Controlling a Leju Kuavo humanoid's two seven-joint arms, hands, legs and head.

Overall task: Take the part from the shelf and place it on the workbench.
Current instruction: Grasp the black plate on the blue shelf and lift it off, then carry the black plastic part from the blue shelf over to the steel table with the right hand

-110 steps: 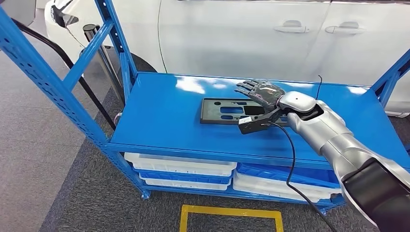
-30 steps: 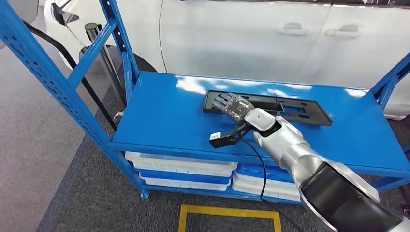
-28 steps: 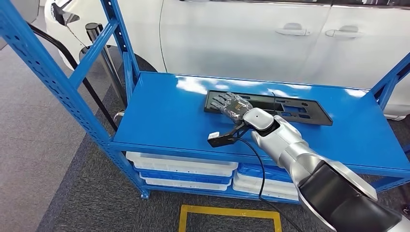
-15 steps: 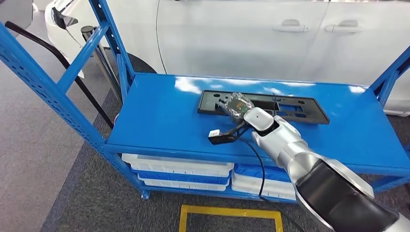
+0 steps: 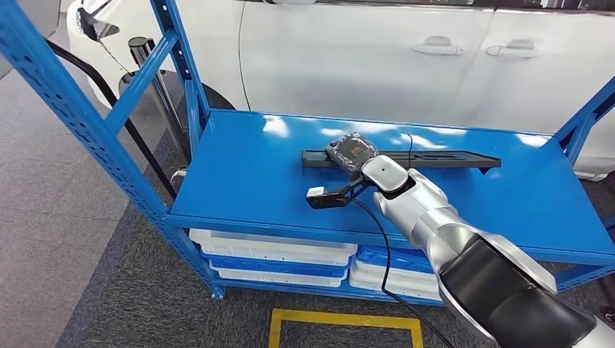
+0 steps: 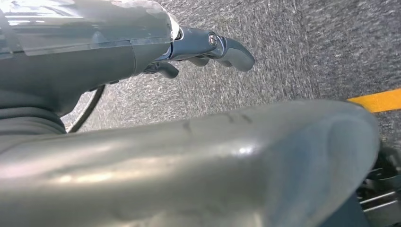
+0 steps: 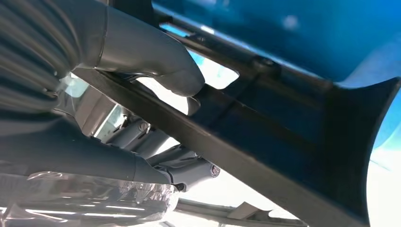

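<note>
A long flat black plastic part (image 5: 435, 159) with cut-out slots is raised off the blue shelf deck (image 5: 246, 174), seen nearly edge-on. My right hand (image 5: 351, 151) grips it near its left end. In the right wrist view the thick grey thumb (image 7: 156, 61) presses one face of the part (image 7: 283, 142) and the darker fingers (image 7: 179, 165) close on the other face. My left hand (image 6: 208, 47) hangs over grey carpet with its fingers open and nothing in them.
Blue shelf uprights (image 5: 80, 123) rise at the left and far right. White and blue trays (image 5: 268, 254) sit on the lower level. A white car (image 5: 377, 58) stands right behind the shelf. A yellow floor marking (image 5: 341, 319) lies in front.
My right hand has closed on the part's left end and tipped it up off the deck; earlier the part lay flat under open fingers. The camera has shifted slightly.
</note>
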